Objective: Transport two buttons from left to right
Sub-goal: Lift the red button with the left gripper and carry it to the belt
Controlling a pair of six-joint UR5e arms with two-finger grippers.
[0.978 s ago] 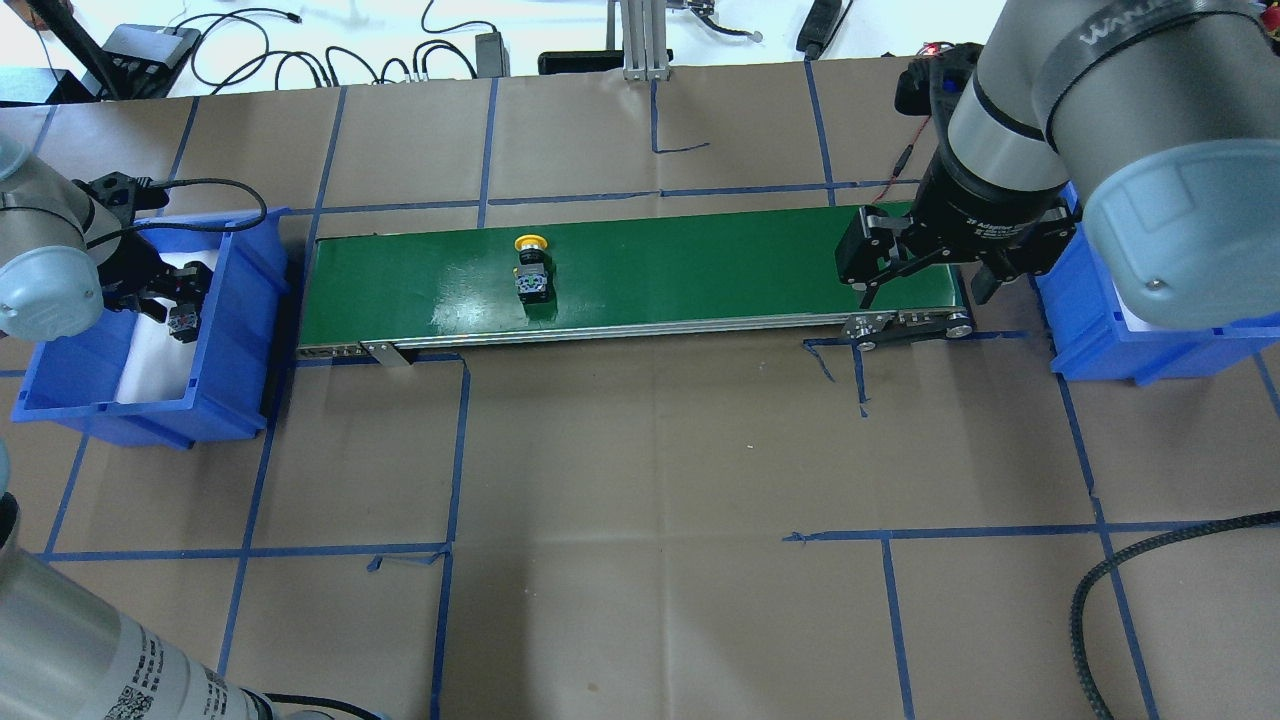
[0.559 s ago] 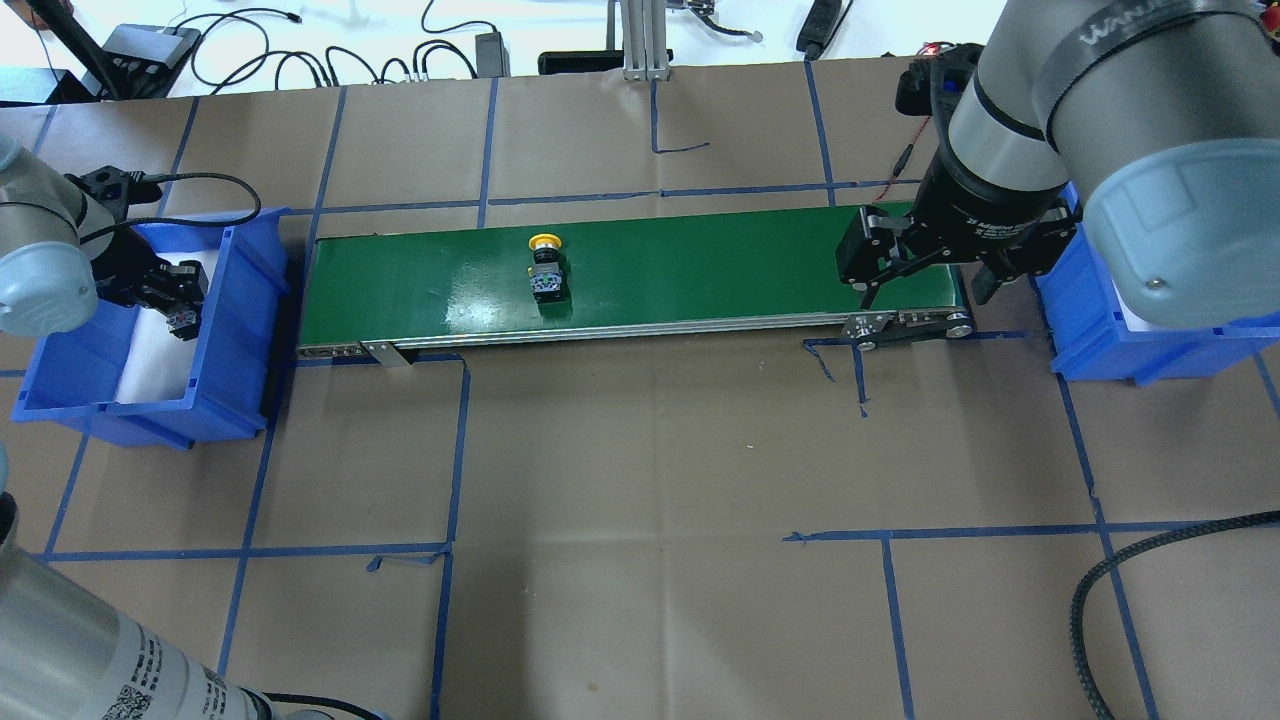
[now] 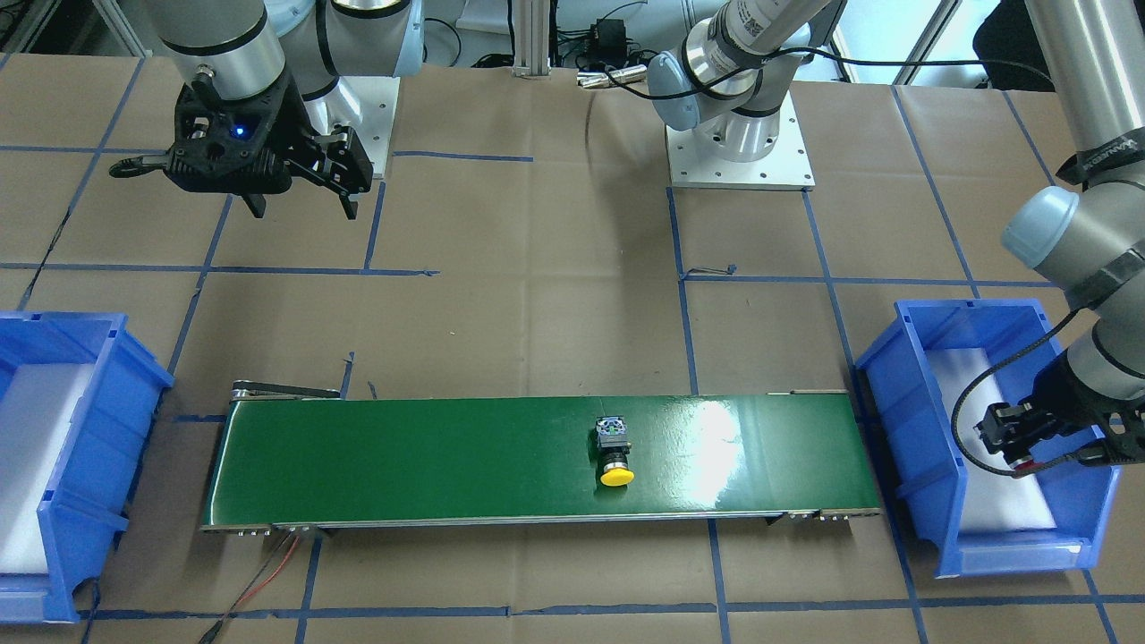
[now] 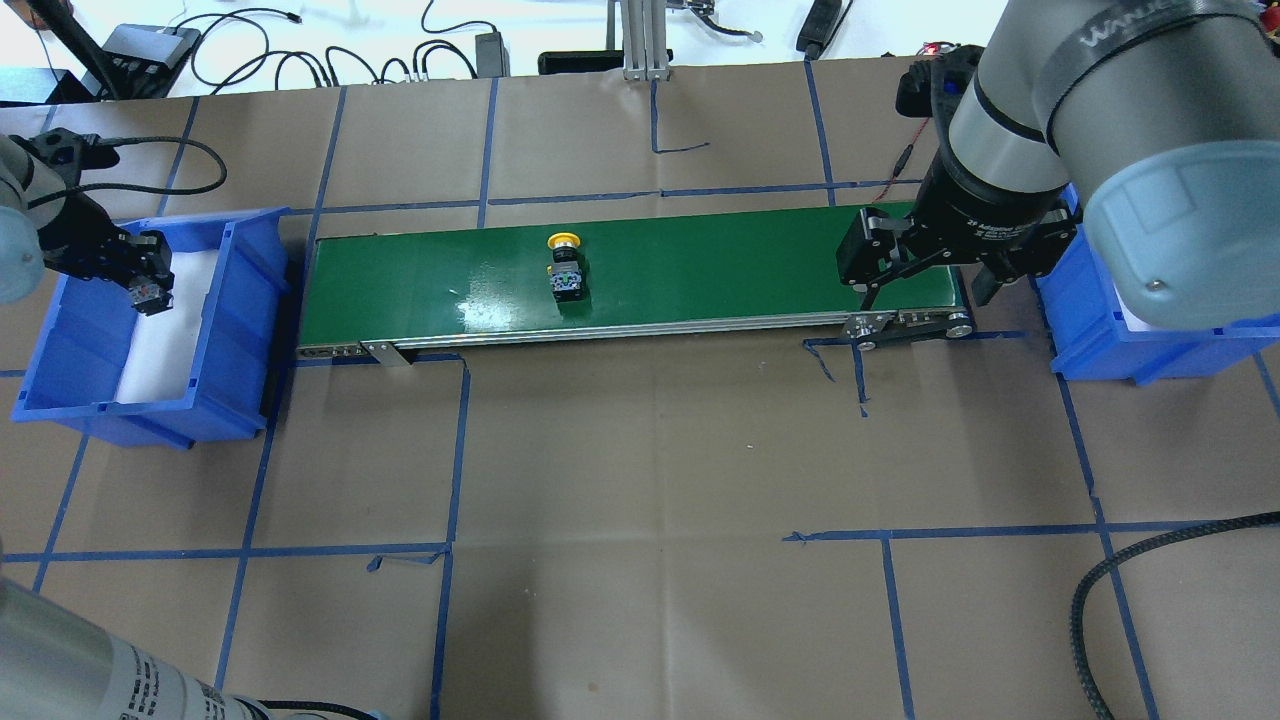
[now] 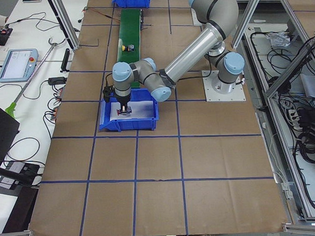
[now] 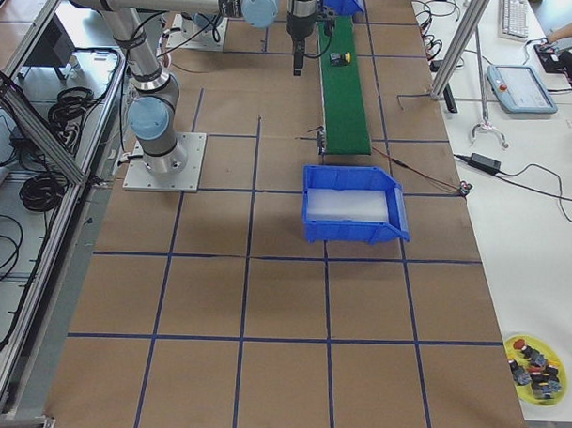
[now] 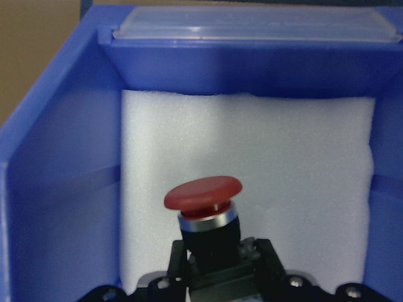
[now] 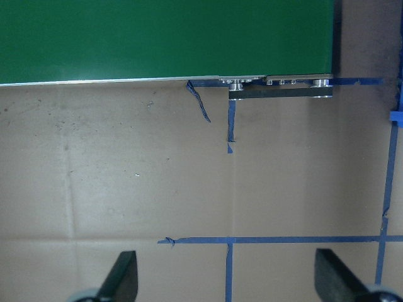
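Yellow button (image 4: pixel 566 266) slid right (cap pointing away); left claw (image 7: pixel 220 255) holds red button (image 7: pixel 203 192).

The left bin's (image 4: pixel 245 300) blue walls stood around the left gripper (image 4: pixel 150 285), jaws clamped on the red button (image 7: pixel 203 194), with only the top open. On the belt (image 4: pixel 700 270) the yellow button (image 4: pixel 566 265) sat mid-length, bare green on either side. The right gripper (image 4: pixel 927 292), jaws wide, hung over bare table in front of the belt's right end, beside the right bin (image 4: pixel 1085 340).
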